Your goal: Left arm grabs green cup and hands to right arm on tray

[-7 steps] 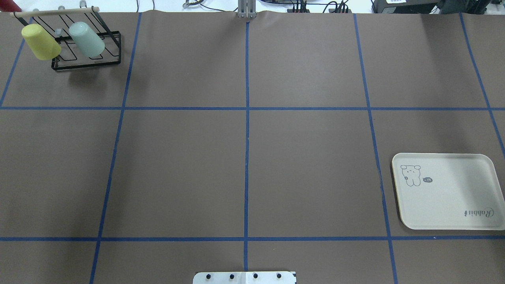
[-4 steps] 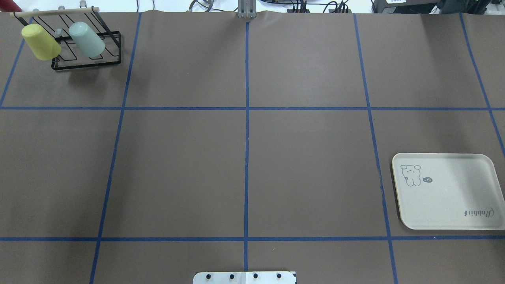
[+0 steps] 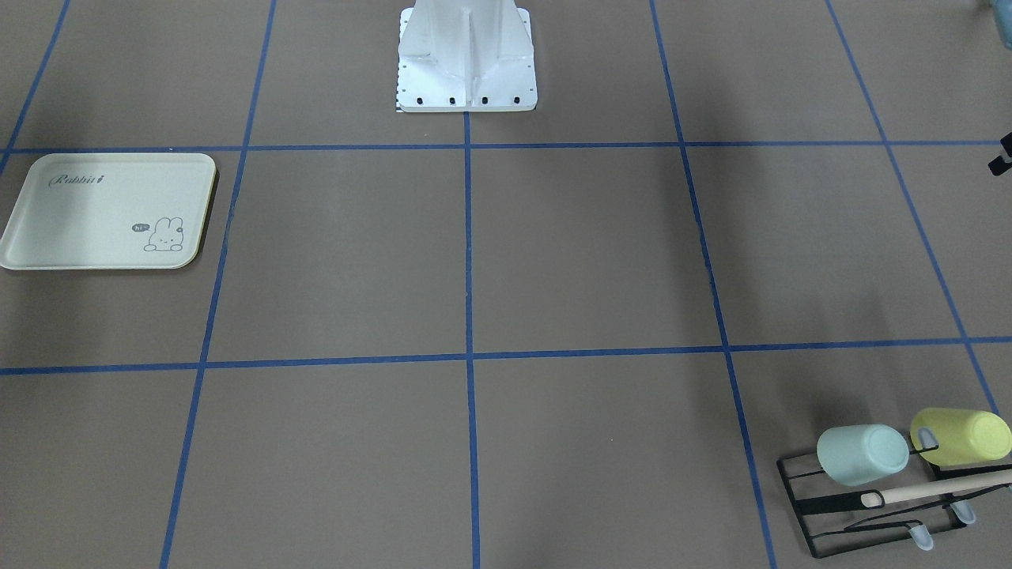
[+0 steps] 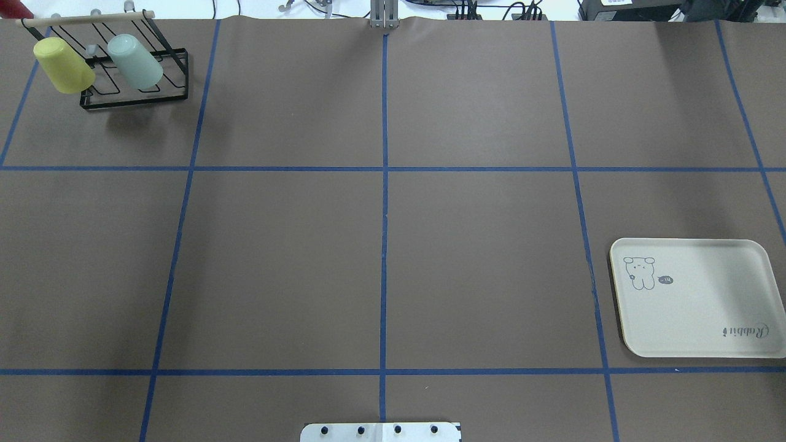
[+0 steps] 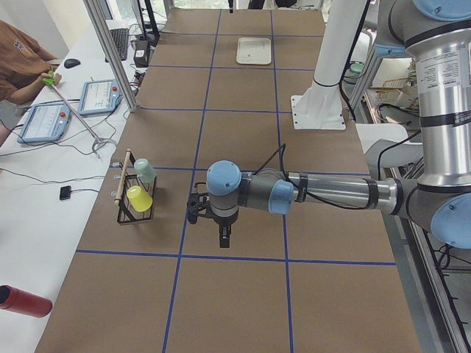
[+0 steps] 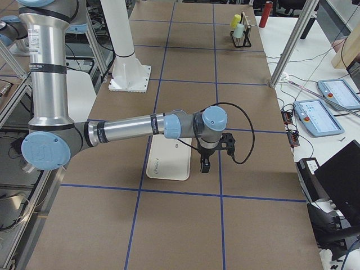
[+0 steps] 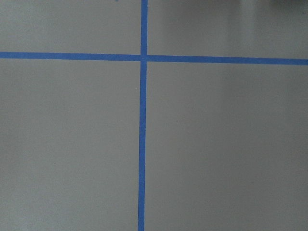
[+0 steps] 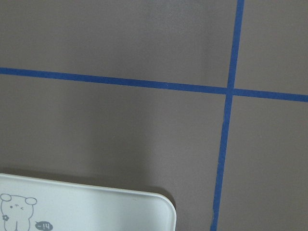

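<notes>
1. approach is judged the step in hand: the green cup (image 4: 135,61) is not yet grasped and is hung tilted on the black wire rack (image 4: 132,101), beside the yellow cup (image 4: 63,64).
2. the left gripper (image 5: 224,235) is held above the table (image 4: 276,264) near the rack, the right gripper (image 6: 205,166) near the tray (image 4: 694,319); whether the fingers are spread cannot be told.
3. next, the cup must be gripped and lifted off the rack.
4. the table is covered with brown paper and blue tape lines; tablets (image 5: 97,95) are seen on a side desk.

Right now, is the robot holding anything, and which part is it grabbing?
Nothing. The green cup and yellow cup sit on the rack, apart from the left gripper and right gripper, which look bare.
</notes>
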`<state>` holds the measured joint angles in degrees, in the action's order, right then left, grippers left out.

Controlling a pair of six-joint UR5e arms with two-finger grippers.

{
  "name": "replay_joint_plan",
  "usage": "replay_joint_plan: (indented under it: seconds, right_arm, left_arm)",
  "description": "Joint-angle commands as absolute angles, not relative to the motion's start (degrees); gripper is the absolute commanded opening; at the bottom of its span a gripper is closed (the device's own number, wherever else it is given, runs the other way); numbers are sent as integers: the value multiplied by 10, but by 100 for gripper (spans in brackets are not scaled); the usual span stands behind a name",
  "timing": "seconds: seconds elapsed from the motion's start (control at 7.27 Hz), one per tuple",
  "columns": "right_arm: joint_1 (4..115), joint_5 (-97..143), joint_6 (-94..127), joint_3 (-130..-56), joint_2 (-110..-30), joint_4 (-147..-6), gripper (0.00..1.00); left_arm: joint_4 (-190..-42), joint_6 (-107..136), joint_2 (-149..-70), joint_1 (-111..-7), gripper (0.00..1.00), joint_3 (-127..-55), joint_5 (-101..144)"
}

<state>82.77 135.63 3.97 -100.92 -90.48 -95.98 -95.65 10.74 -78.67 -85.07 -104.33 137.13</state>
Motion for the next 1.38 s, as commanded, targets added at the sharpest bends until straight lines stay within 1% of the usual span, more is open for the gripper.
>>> replay_joint_plan:
  seconds: [0.0, 0.28, 0.41, 0.83, 0.96, 1.24]
  right_arm:
    - [831, 1350, 42, -1008, -905, -959, 100]
    - [830, 1353, 44, -1010, -904, -959, 100]
    - [830, 1354, 43, -999, -905, -959, 100]
    - [830, 1354, 41, -1018, -915, -957, 100]
    - [830, 1355, 40, -1021, -916, -956, 100]
    - [828, 1358, 41, -1021, -913, -956, 100]
  left_arm:
    - [-958, 109, -783, -850, 100, -1050, 1373]
    - [-960, 107, -783, -847, 100, -1046, 1375]
    - [-973, 108, -799, -846, 100, -1047, 1375]
    - [-977, 111, -830, -836, 100, -1050, 1451]
    - [-982, 139, -850, -835, 100, -1050, 1447]
    - [-987, 240, -919, -797, 100, -1043, 1428]
